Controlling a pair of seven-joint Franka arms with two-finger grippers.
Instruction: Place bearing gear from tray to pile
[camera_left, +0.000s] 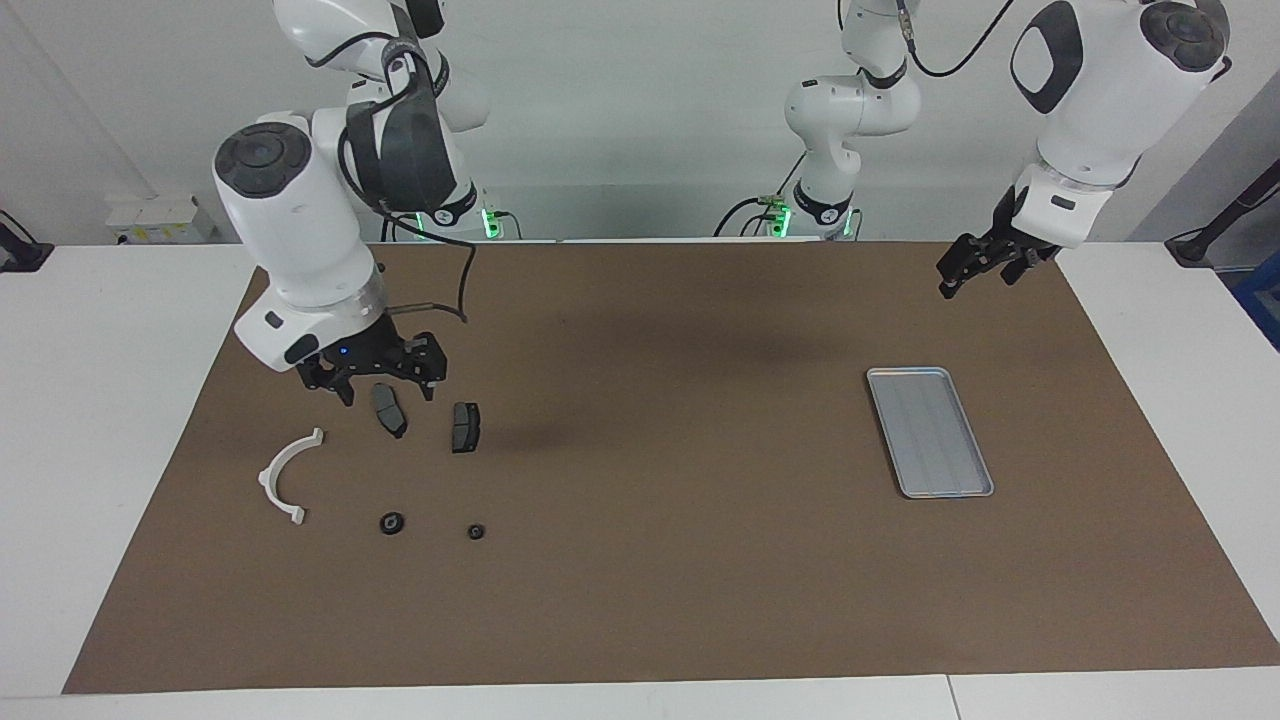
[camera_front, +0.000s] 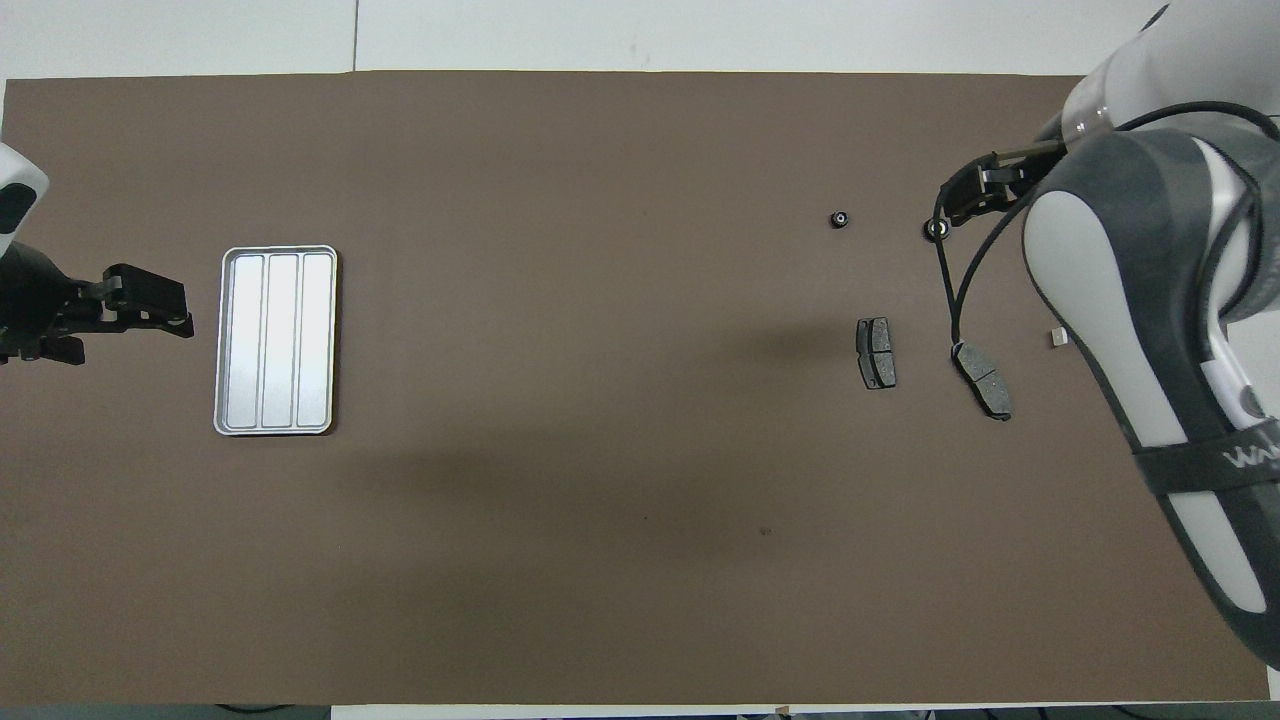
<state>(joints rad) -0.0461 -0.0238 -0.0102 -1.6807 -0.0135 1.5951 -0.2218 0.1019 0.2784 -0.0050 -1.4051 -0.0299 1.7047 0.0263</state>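
on the brown mat (camera_left: 650, 600) lie one silver tray (camera_left: 930, 432), one white curved bracket (camera_left: 285, 475), two dark brake pads (camera_left: 388, 410) (camera_left: 465, 427) and two small black bearing gears (camera_left: 392, 523) (camera_left: 476, 532).

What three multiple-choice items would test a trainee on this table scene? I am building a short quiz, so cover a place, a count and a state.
1. Where do the two small black round parts lie compared with the brake pads?
A. Farther from the robots
B. In the tray
C. On the white bracket

2. How many brake pads lie on the mat?
A. One
B. Two
C. Four

3. What does the tray hold?
A. A round part
B. A brake pad
C. Nothing

Answers:
1. A: in the facing view, both round parts sit lower than the pads, beside the white bracket.
2. B: two dark pads lie side by side, under the right gripper.
3. C: only its bare ridged floor shows, while the left gripper waits in the air toward the tray's end of the table.
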